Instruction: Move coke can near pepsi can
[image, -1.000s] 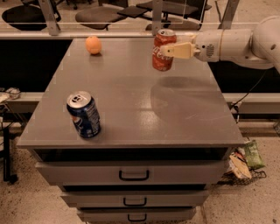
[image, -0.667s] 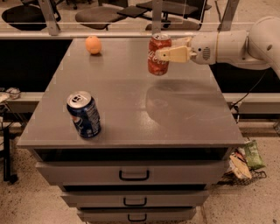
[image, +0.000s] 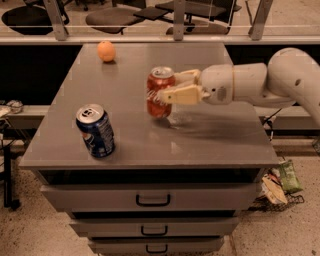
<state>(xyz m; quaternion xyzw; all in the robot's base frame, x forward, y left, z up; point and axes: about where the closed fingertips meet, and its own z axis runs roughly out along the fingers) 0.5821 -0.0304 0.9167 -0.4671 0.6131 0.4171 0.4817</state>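
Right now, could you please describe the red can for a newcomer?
On the grey drawer cabinet, look right of the dark blue aluminium can. The red aluminium can with white script is mid-top, clamped in the cream gripper; it is the only red can.

text | coke can (image: 158, 107): white script, unreadable | pepsi can (image: 96, 132): markings unreadable | jaws: clamped around coke can's middle

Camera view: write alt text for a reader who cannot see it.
The gripper, reaching from the right, grips the upright coke can, right of the pepsi can on a table. An orange lies at its far edge.
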